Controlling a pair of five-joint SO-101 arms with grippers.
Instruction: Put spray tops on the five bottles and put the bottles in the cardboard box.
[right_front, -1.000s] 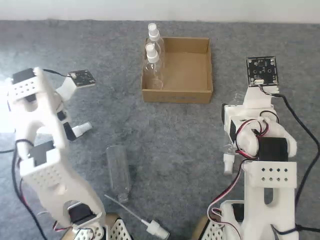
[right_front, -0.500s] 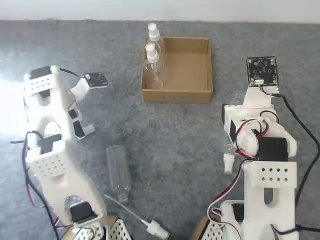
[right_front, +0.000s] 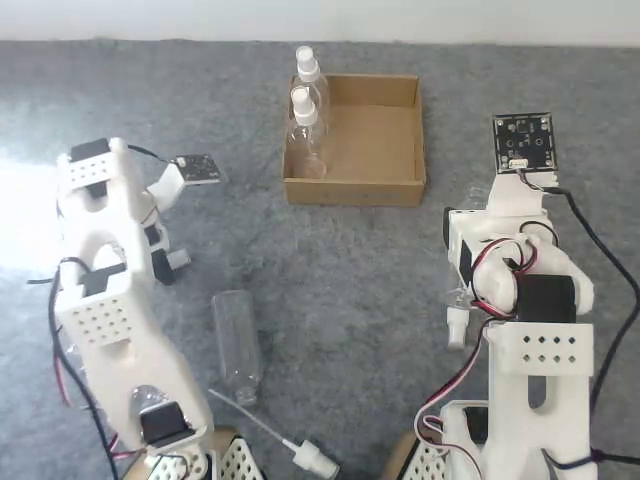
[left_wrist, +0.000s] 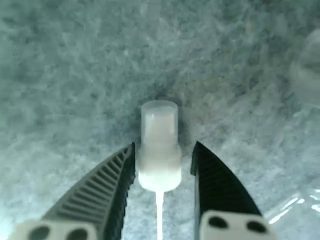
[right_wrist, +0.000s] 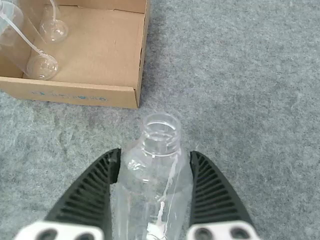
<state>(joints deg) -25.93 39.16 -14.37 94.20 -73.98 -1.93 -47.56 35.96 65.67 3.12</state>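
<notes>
My left gripper (left_wrist: 164, 146) is closing on a white spray top (left_wrist: 159, 125), its tube running back between the jaws; in the high view this spray top (right_front: 176, 258) lies on the grey mat left of centre. A clear uncapped bottle (right_wrist: 152, 165) sits in my right gripper (right_wrist: 154, 154), which is shut on it, the open mouth pointing toward the cardboard box (right_wrist: 85, 92). The box (right_front: 400, 130) stands at the back centre with two capped bottles (right_front: 304, 135) at its left side. Another uncapped bottle (right_front: 238, 345) lies on the mat, and a loose spray top (right_front: 312, 458) lies near the front edge.
The right arm (right_front: 520, 295) stands at the right of the mat, the left arm (right_front: 100, 300) at the left. Open mat lies between them in front of the box. The box's right half holds nothing.
The left arm has swung to the right while the spray top between its jaws stayed almost in place. The right arm and its bottle have not moved.
</notes>
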